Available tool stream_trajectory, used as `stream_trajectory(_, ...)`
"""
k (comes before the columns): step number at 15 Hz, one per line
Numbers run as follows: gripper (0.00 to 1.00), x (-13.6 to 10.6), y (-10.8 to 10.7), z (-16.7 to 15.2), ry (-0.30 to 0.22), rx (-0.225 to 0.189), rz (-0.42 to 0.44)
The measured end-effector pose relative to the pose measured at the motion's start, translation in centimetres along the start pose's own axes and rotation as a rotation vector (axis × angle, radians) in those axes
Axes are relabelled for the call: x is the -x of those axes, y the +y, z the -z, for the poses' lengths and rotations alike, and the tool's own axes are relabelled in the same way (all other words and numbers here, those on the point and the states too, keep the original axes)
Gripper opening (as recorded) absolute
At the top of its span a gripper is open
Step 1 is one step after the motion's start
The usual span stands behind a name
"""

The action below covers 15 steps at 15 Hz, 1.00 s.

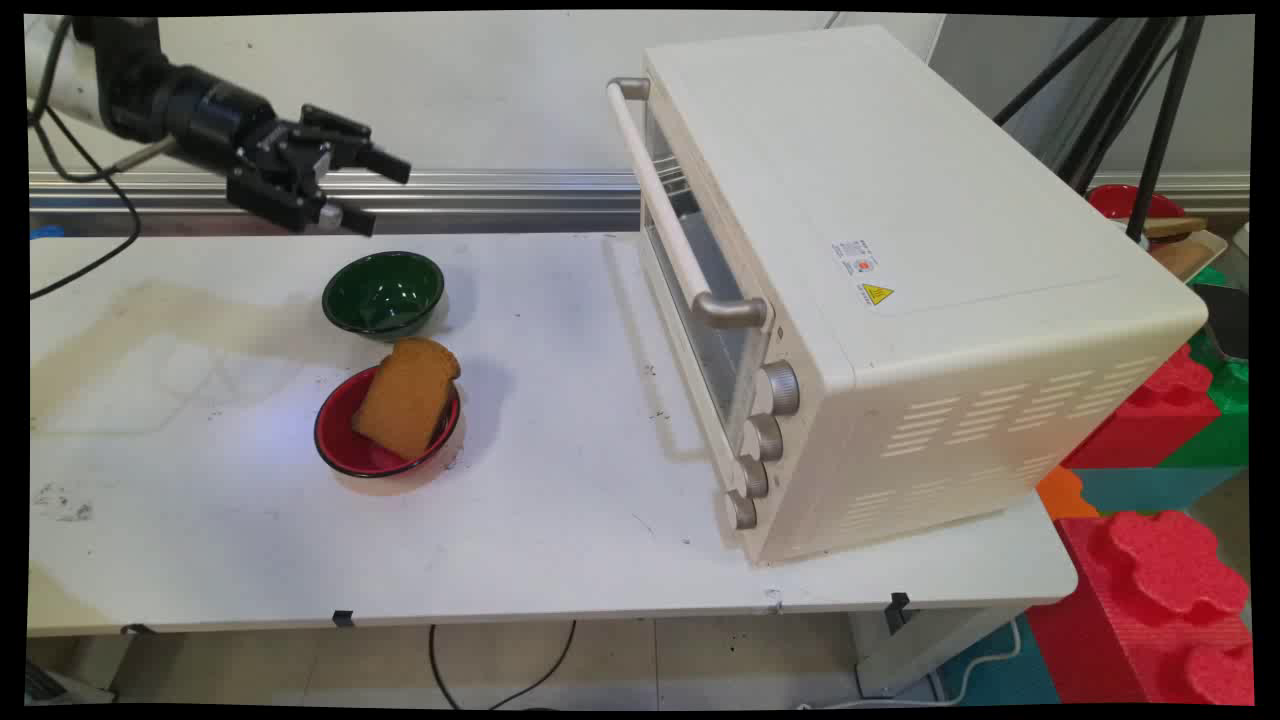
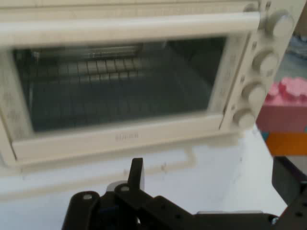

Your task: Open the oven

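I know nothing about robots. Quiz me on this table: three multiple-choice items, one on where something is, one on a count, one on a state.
1. Where is the slice of bread?
A. in the red bowl
B. in the green bowl
C. inside the oven

2. How many knobs on the oven's front?
A. two
B. four
C. six

3. The oven door is:
A. shut
B. wide open
C. removed

Key: 1 A, the slice leans in the red bowl; 2 B, four knobs in a column; 3 A, the door sits flush, the handle against the front.
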Motion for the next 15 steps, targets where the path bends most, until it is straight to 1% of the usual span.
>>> stream_trajectory(3, 1.00, -2.0, 0.4, -0.9, 0.051, 0.001, 0.004)
stream_trajectory(7, 1.00, -4.4, 0.6, -2.6, 0.099, -0.004, 0.001)
stream_trajectory(10, 1.00, -5.8, 0.5, -4.2, 0.123, -0.011, 0.000)
stream_trajectory(12, 1.00, -6.8, 0.4, -5.9, 0.137, -0.017, -0.001)
stream_trajectory(15, 1.00, -8.0, 0.2, -8.3, 0.142, -0.026, -0.007)
